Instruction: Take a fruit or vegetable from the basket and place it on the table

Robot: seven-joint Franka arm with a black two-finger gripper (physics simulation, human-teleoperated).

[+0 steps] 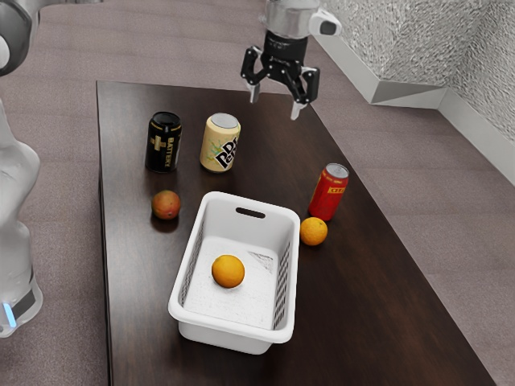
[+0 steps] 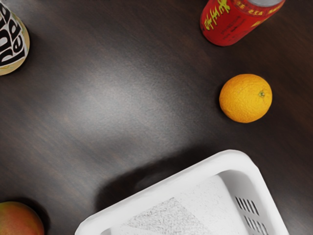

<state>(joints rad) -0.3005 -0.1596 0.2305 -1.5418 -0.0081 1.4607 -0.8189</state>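
Dark wood table [image 1: 386,322], tiled floor [image 1: 185,40], textured wall [image 1: 475,48]

White, rounded arm [image 1: 14,181], dark grey band [image 1: 29,303], light-blue strip [image 1: 9,314], pale-tipped black fingers [image 1: 310,83], apparently dotted with screws [image 1: 303,100].

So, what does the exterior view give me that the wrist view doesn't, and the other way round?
Exterior view alone: the black can, the orange inside the basket, the arm's end effector, open and holding nothing, and the far corners of the table.

Wrist view alone: the greenish stem spot on the loose orange.

Both: that loose orange near the red can, the cream-colored can, the reddish fruit, and the white basket, partly cut off in the wrist view.
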